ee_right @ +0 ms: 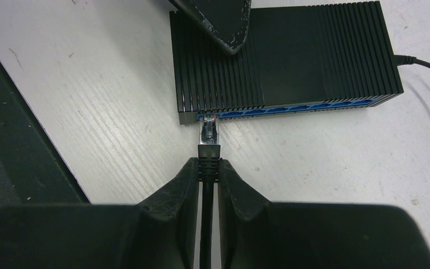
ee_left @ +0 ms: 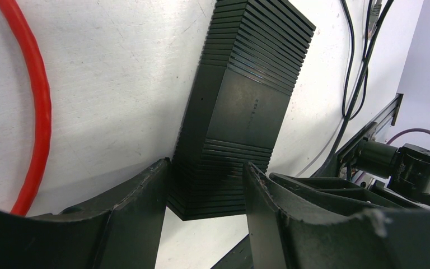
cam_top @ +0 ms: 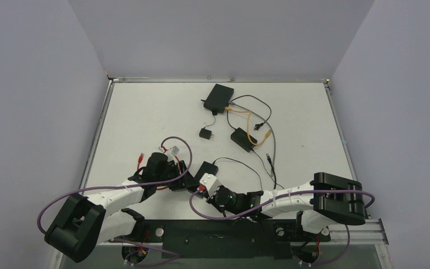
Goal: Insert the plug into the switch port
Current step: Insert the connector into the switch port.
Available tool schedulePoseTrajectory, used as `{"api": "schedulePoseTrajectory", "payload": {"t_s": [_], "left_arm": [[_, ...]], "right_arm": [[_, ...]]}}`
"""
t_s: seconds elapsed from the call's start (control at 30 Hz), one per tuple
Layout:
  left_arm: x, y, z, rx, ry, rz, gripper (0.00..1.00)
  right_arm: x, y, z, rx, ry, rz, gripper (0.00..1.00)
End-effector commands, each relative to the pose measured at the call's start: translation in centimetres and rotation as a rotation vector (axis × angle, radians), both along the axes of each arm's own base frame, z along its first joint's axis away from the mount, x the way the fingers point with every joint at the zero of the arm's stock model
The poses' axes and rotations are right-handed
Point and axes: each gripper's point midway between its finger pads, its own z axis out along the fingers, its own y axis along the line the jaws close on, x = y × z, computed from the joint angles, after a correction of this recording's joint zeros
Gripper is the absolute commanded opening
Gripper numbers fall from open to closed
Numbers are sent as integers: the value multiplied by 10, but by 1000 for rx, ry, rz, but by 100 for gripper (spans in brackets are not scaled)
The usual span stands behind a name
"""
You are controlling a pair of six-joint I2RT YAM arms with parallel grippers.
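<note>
Several loose items lie at the far side of the white table [cam_top: 145, 112]. A second black box [cam_top: 218, 97] sits toward 12 o'clock. A black power brick [cam_top: 242, 138] and a small wall adapter [cam_top: 205, 133] lie nearer the middle. An orange cable [cam_top: 250, 120] and thin black leads tangle between the second black box and the power brick. A red cable [ee_left: 39, 106] curves over the table at 9 o'clock of the switch in the left wrist view. Nothing lies between the plug and the port row. Pale grey-lilac walls close in the table on three sides.

The switch [ee_right: 283, 61], ribbed black with a blue port face, lies flat toward 6 o'clock between the two arms. The left arm reaches in low from 8 o'clock. The left gripper [ee_left: 207, 174] straddles one narrow end of the switch, its fingers part open beside both flanks. The right arm stretches in from 4 o'clock, its wrist close to the table. The right gripper [ee_right: 208, 168] is pinched tight on the boot of the plug [ee_right: 209, 131]. The plug's clear tip sits at the mouth of the endmost port. The plug is not yet seated.
</note>
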Motion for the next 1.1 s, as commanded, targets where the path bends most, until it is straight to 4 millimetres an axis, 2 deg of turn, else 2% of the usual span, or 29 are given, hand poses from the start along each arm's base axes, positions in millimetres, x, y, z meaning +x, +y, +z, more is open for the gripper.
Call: {"api": "schedulePoseTrajectory", "payload": {"t_s": [0.0, 0.3, 0.7, 1.07], "left_arm": [[1, -8, 8, -27, -28, -41, 47], [-4, -11, 9, -35, -23, -65, 44], [-24, -16, 3, -24, -18, -132, 36], [-35, -21, 0, -12, -21, -163, 32]], "right_arm": [[7, 22, 25, 106, -25, -6, 0], [15, 29, 28, 131, -44, -15, 0], [30, 34, 31, 169, -71, -46, 0], [40, 40, 49, 255, -89, -58, 0]]}}
